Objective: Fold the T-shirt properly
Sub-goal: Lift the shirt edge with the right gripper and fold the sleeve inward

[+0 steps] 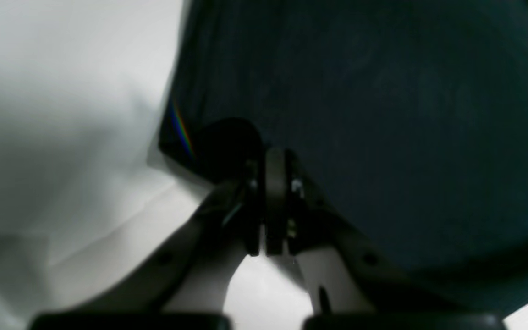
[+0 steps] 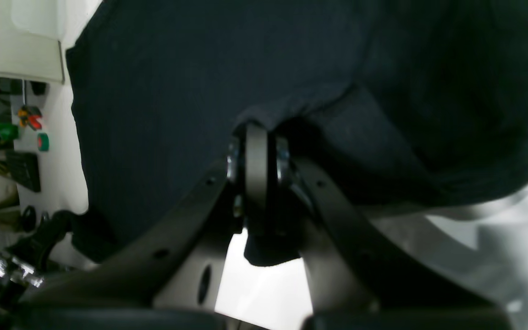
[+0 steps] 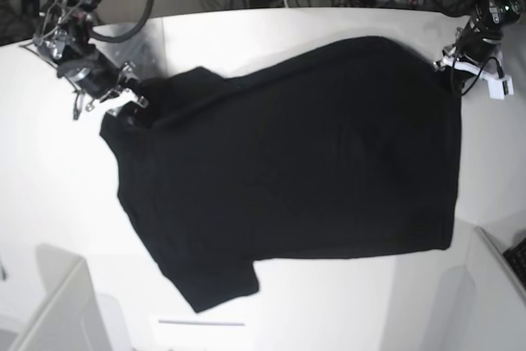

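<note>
The T-shirt (image 3: 304, 170) is spread out with its far edge held up over the white desk (image 3: 49, 203), filling the frame's middle. The right claw (image 2: 257, 151) is clamped on cloth at upper left, the left claw (image 1: 275, 183) pinching its upper-right edge, probably to stretch it flat for folding.

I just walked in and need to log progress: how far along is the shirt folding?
Early stage. Done: the T-shirt is spread out, its near part on the white table and its far edge held up, plain black side up, no fold visible. In hand: the right gripper and the left gripper each have jaws closed on cloth at opposite far corners, as if stretching it. Left: every fold, sleeves and body.
</note>
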